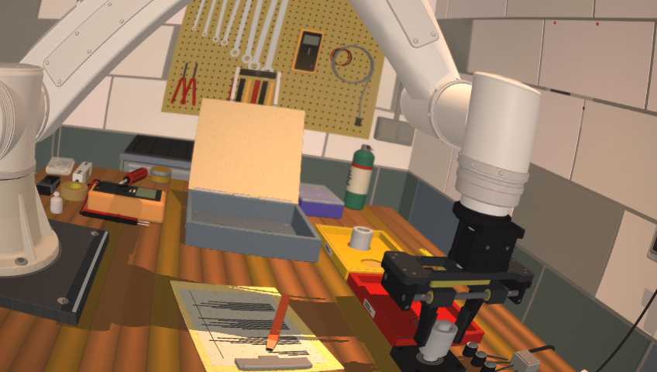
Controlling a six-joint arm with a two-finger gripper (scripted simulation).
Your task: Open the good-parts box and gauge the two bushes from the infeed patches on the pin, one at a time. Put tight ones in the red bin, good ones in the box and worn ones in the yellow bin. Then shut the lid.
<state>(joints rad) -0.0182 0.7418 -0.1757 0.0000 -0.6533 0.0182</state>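
The gauge pin is hidden inside a grey bush (pixel 439 340) that stands on the black gauge base (pixel 426 359) at the near right edge of the bench. My gripper (pixel 445 325) hangs straight down over that bush, its fingers open on either side of it and holding nothing. A second grey bush (pixel 360 238) stands upright in the yellow bin (pixel 357 249). The red bin (pixel 405 309) lies between the yellow bin and the gauge, partly behind my gripper. The grey good-parts box (pixel 251 228) sits mid-bench with its tan lid (pixel 246 150) raised.
A purple box (pixel 321 201) and a green spray can (pixel 359 177) stand behind the yellow bin. A sheet of paper with an orange pencil (pixel 278 322) lies at the front. An orange multimeter (pixel 127 198) and small items sit far left by the arm's base (pixel 23 184).
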